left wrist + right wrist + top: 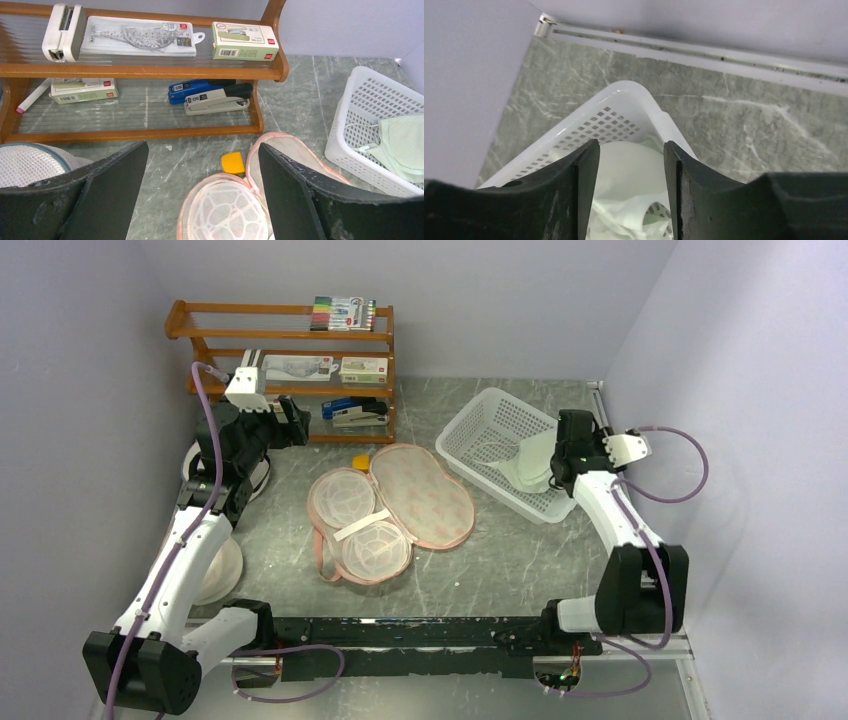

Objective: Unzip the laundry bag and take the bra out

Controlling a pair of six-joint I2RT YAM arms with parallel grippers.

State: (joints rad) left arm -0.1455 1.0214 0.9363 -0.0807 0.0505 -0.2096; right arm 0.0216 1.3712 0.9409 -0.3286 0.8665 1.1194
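The laundry bag (425,495) lies unzipped and spread flat mid-table, its floral half to the right and its mesh-lined half (355,525) to the left, with no bra in it. Its far edge shows in the left wrist view (225,210). The white bra (530,462) lies in the white basket (480,425), also seen from the left wrist (402,145). My right gripper (555,465) hangs over the basket, open, with a bra cup (634,175) between and below its fingers (631,145). My left gripper (295,420) is open and empty near the shelf (202,147).
A wooden shelf (290,340) at the back left holds staplers (210,95), boxes and markers. A small yellow object (360,460) lies beside the bag's far end. A white mesh bag (25,165) and a cream dome (220,570) sit at the left. Walls close in on both sides.
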